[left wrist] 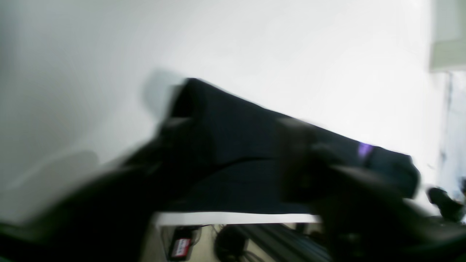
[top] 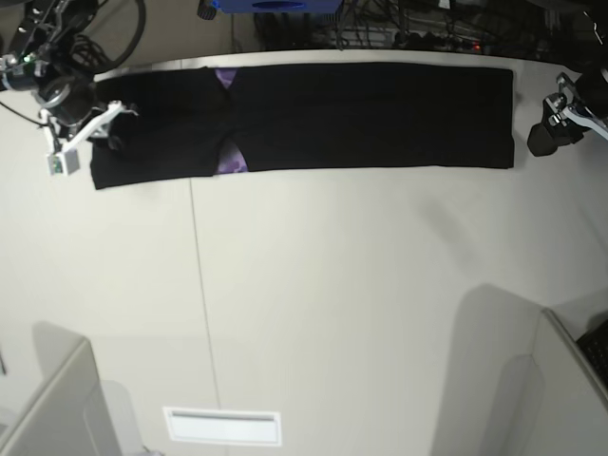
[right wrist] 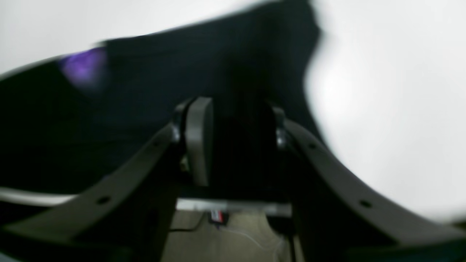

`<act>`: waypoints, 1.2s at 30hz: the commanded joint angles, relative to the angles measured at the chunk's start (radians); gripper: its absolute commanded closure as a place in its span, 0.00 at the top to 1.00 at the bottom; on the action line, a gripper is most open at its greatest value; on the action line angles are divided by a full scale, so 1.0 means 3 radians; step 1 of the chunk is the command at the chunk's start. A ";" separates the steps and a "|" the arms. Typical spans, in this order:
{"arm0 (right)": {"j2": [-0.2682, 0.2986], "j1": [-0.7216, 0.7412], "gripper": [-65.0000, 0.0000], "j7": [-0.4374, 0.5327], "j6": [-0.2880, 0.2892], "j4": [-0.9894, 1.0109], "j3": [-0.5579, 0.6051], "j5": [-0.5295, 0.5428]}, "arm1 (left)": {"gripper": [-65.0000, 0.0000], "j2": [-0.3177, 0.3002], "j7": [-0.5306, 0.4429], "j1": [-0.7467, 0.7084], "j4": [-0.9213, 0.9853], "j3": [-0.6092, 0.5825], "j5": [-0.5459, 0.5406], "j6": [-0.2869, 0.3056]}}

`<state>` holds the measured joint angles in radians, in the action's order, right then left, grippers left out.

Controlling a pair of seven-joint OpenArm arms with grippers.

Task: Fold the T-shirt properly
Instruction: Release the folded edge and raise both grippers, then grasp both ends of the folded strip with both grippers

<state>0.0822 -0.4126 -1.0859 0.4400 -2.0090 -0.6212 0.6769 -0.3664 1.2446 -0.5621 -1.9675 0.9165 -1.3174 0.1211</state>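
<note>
Base view: right gripper (top: 106,126) at the left end of the T-shirt (top: 361,114), jaws parted, nothing held; left gripper (top: 546,133) just off the opposite end, opening unclear. Long black strip lying crosswise along the table (top: 332,285) far edge, right gripper nearer. Cables beyond.

1. I count one T-shirt (top: 361,114), black, laid out as one long band.
2. Two purple print patches (top: 228,81) show on it.
3. Two grippers: right gripper (top: 114,128), left gripper (top: 543,138).
4. One white table (top: 332,304).
</note>
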 commanded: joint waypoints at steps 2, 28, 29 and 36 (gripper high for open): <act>0.0025 0.0007 0.03 0.0175 0.0029 -0.0006 0.0084 0.0012 | 0.00 0.0032 -0.0034 0.0035 -0.0037 -0.0229 0.0118 0.0008; -0.0144 0.0524 0.00 0.0512 0.0024 0.1232 0.0242 -0.1205 | 0.00 0.0482 -0.0336 0.0986 0.1017 -0.1891 0.2885 -0.0002; -0.0144 0.0549 0.00 0.0512 0.0024 0.1237 0.0237 -0.1205 | 0.00 0.0477 -0.0336 0.1027 0.1017 -0.1927 0.2885 -0.0007; -0.0144 0.0708 0.00 0.0507 0.0019 0.1329 0.0217 -0.1211 | 0.00 0.0487 -0.0325 0.1319 0.1012 -0.2009 0.2890 -0.0012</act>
<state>0.0353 -0.1970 -0.9104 0.4538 -1.6112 -0.5564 0.3351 -0.2157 1.1305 -0.1688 -1.6627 0.3168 -0.4644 0.1207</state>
